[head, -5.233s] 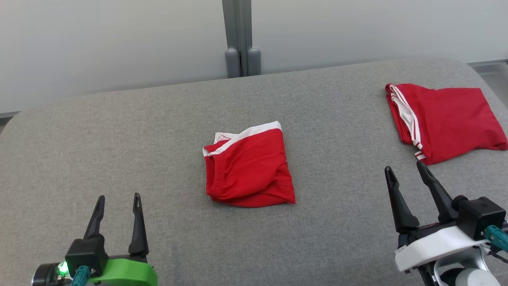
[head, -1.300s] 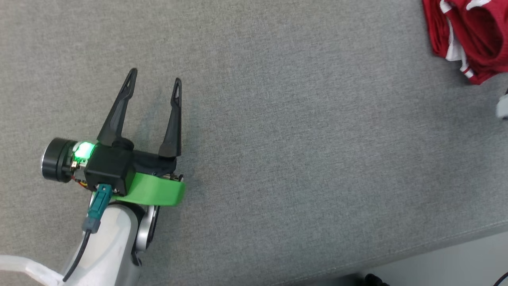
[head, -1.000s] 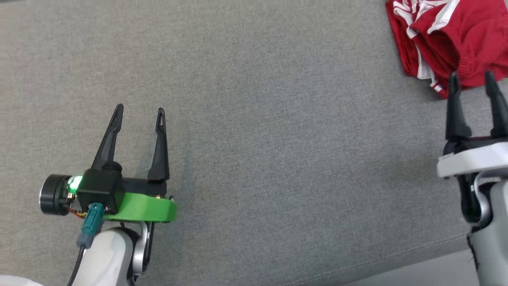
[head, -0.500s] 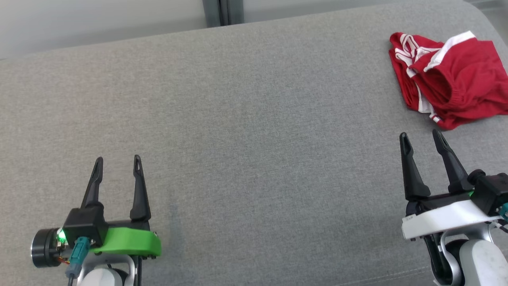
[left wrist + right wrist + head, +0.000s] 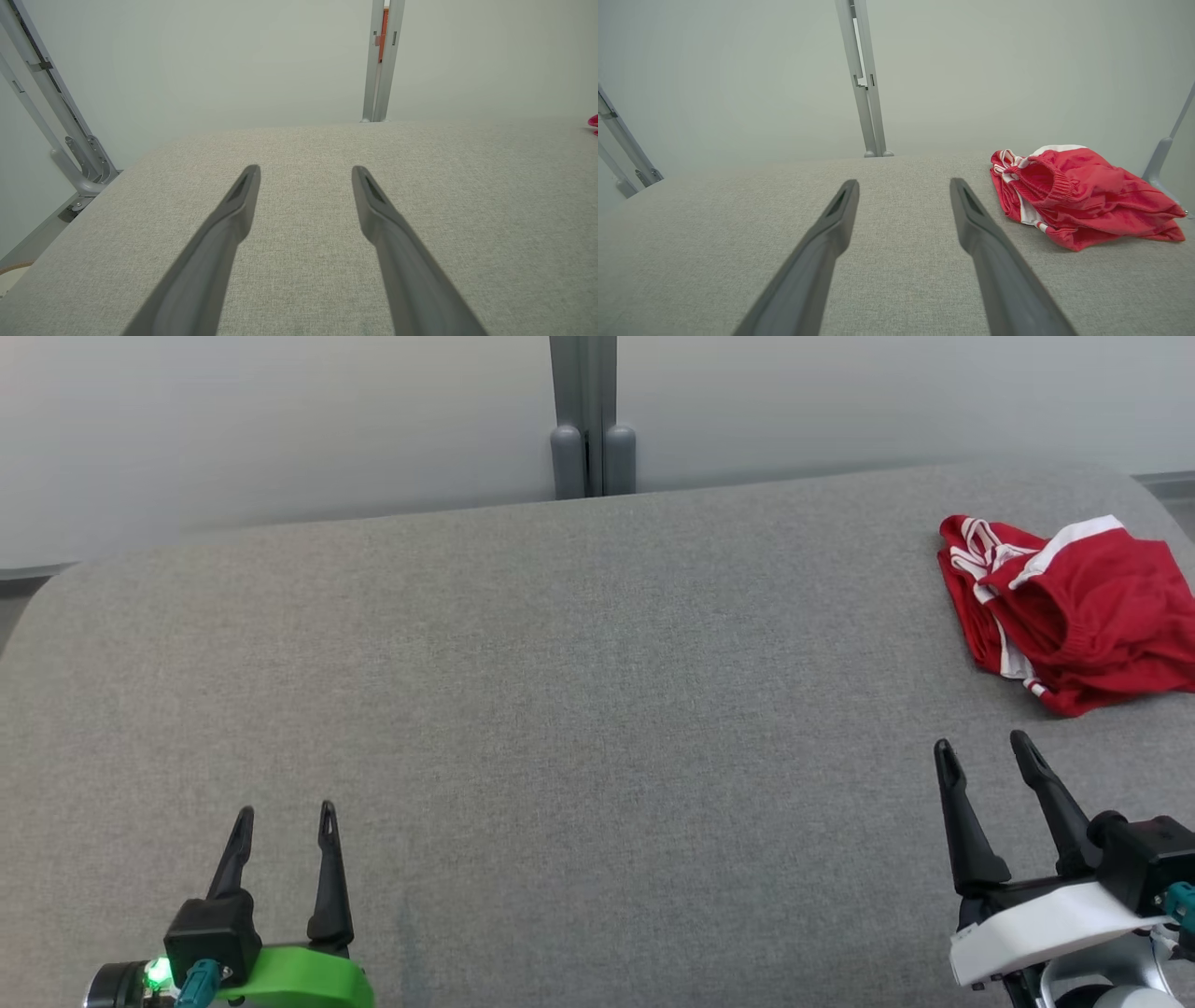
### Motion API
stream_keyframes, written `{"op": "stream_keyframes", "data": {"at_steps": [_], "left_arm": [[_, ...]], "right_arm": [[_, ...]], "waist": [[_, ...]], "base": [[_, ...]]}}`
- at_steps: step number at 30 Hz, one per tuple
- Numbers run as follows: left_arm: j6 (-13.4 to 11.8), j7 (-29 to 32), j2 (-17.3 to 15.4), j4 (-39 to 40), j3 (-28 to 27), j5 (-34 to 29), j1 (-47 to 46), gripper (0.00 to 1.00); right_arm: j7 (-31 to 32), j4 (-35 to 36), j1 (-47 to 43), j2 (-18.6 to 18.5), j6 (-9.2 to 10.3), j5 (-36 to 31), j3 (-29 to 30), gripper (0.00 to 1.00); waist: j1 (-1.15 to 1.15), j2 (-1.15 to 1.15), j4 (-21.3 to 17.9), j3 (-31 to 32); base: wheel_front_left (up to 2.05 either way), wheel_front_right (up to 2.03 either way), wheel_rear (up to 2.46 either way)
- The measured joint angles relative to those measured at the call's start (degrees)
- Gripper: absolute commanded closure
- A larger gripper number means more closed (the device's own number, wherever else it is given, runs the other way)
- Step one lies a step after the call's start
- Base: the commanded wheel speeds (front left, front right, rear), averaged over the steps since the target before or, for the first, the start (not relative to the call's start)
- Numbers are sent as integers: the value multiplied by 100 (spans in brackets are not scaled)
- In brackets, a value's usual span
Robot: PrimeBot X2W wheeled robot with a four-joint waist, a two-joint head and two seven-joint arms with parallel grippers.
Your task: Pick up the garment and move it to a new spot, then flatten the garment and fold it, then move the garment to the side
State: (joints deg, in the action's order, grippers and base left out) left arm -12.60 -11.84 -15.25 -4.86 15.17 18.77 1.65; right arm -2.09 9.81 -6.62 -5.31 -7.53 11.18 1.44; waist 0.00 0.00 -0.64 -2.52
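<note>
Moved from centre to far right, garment (image 5: 1092, 607) lies ahead of the wide-open, empty right end effector (image 5: 980, 743).

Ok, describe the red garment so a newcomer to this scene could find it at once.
Take the wide grey padded table and follow it to its far right corner, just beyond the right gripper. There lies the red garment, a loosely folded bundle. Bright red cloth with white stripes and a white band sets it apart from the plain grey surface.
</note>
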Motion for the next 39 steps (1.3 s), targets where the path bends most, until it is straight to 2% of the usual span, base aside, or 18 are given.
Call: {"op": "stream_keyframes", "data": {"at_steps": [10, 37, 38, 39], "left_arm": [[83, -75, -36, -178, 53, 69, 94, 0], [101, -193, -93, -243, 131, 70, 65, 0], [101, -193, -93, -242, 134, 70, 64, 100], [101, -185, -80, -270, 142, 70, 72, 100]], "right_arm": [[100, 132, -252, 20, 0, -30, 18, 0], [64, 143, -279, 30, 1, -5, 56, 0], [64, 142, -279, 30, 1, 0, 58, 100], [65, 109, -279, 36, 0, -1, 56, 100]], "waist": [[0, 0, 48, 298], [0, 0, 71, 292], [0, 0, 72, 292], [0, 0, 72, 292]], "base": [[0, 0, 0], [0, 0, 0], [0, 0, 0], [0, 0, 0]]}}
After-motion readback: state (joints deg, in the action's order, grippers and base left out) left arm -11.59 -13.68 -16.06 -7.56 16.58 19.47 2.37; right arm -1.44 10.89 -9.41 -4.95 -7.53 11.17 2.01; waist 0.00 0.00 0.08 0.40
